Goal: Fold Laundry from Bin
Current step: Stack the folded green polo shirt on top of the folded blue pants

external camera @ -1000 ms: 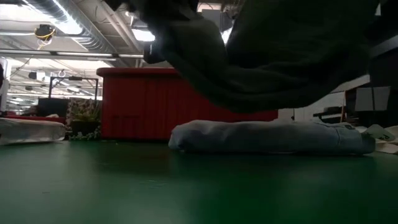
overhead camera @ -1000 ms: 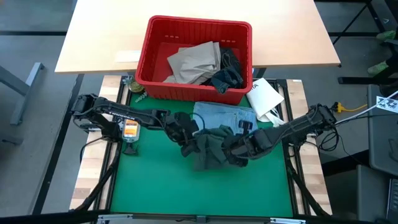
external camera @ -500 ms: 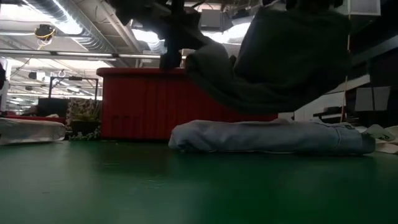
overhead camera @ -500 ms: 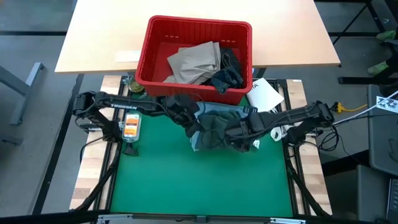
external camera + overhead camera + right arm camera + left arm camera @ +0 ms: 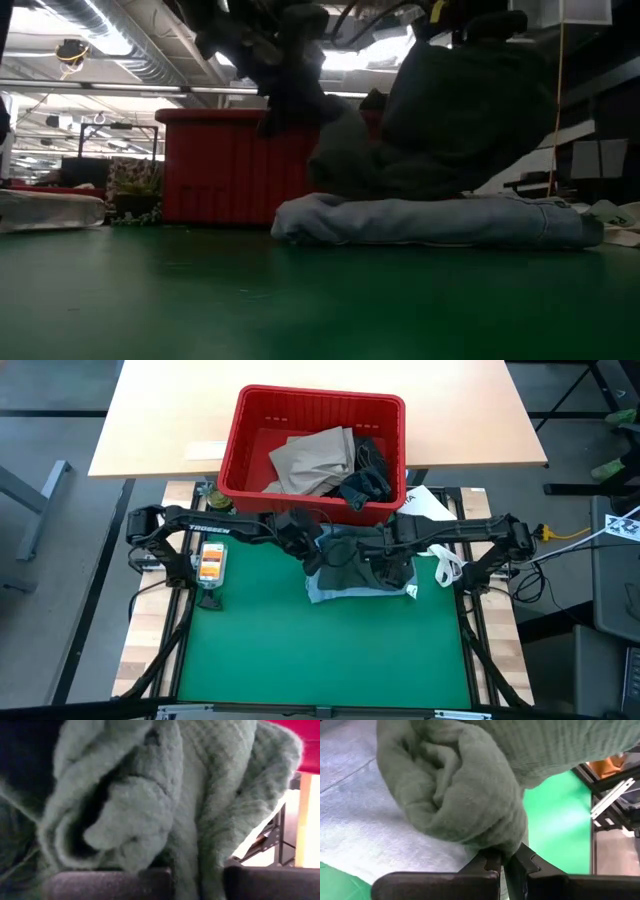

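Both grippers have carried the dark green garment away from the middle of the green mat toward the bin, so that it now rests on the folded light blue garment instead of hanging above the mat. Left gripper: fingers closed tight on a bunched fold of the green knit, seen in the left wrist view with the light blue cloth directly beneath. Right gripper: fingers likewise pinched shut on the opposite side of the same garment; the right wrist view is filled with ribbed green fabric. In the low view the green garment sags in a heap whose lower edge touches the top of the light blue garment, while its upper part is held up by the two grippers. The light blue garment lies flat at the far edge of the mat, just in front of the red bin. Both arms reach inward from the table's sides and meet over this stack. The bin stands beyond the mat on a pale wooden tabletop and holds tan trousers beside a dark blue garment. A white packet lies to the right of the bin, partly under the right arm. An orange-and-white device sits at the mat's left edge, beneath the left arm.
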### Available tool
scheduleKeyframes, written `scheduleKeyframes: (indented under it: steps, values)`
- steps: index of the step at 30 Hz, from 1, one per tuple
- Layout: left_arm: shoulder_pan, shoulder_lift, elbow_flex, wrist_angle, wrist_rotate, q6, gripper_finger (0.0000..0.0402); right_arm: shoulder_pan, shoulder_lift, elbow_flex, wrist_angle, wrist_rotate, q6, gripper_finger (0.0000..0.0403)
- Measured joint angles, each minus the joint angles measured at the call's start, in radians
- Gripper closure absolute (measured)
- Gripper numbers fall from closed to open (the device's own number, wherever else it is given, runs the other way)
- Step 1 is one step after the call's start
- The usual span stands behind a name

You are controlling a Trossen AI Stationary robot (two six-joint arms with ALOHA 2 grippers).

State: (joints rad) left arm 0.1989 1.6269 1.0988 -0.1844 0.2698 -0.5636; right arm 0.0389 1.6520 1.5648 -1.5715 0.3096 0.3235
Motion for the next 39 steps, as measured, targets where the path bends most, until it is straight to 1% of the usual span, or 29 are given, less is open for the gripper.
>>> scheduleKeyframes:
  steps: [6, 9, 12, 15, 18, 23, 27, 30, 34, 39]
  values:
    - [0.023, 0.010, 0.000, -0.076, -0.047, 0.026, 0.0401, -0.021, 0.000, -0.001, 0.000, -0.024, -0.022, 0.0390]
    - [0.043, 0.011, 0.000, -0.128, -0.052, 0.027, 0.0401, -0.029, 0.000, -0.001, 0.000, -0.028, -0.024, 0.0390]
    - [0.054, 0.011, 0.000, -0.145, -0.079, 0.049, 0.0394, -0.027, 0.000, -0.001, 0.000, -0.023, -0.046, 0.0386]
    - [0.054, 0.011, 0.000, -0.141, -0.131, 0.067, 0.0377, -0.027, 0.000, -0.001, 0.000, -0.018, -0.048, 0.0369]
    - [0.054, 0.011, 0.000, -0.140, -0.155, 0.096, 0.0361, -0.027, 0.000, -0.001, 0.000, -0.016, -0.048, 0.0348]
    - [0.054, 0.011, 0.000, -0.140, -0.159, 0.116, 0.0338, -0.027, 0.000, -0.001, 0.000, -0.015, -0.048, 0.0312]
    - [0.054, 0.011, 0.000, -0.144, -0.159, 0.181, 0.0317, -0.027, 0.000, -0.001, 0.000, -0.013, -0.049, 0.0282]
    - [0.054, 0.011, 0.000, -0.146, -0.159, 0.233, 0.0302, -0.026, 0.001, -0.001, 0.000, 0.015, -0.062, 0.0263]
    - [0.059, 0.011, 0.000, -0.164, -0.159, 0.289, 0.0293, -0.027, 0.001, -0.001, 0.000, 0.031, -0.075, 0.0254]
    - [0.078, 0.008, 0.000, -0.259, -0.187, 0.366, 0.0306, -0.027, 0.001, -0.001, 0.000, 0.032, -0.097, 0.0259]
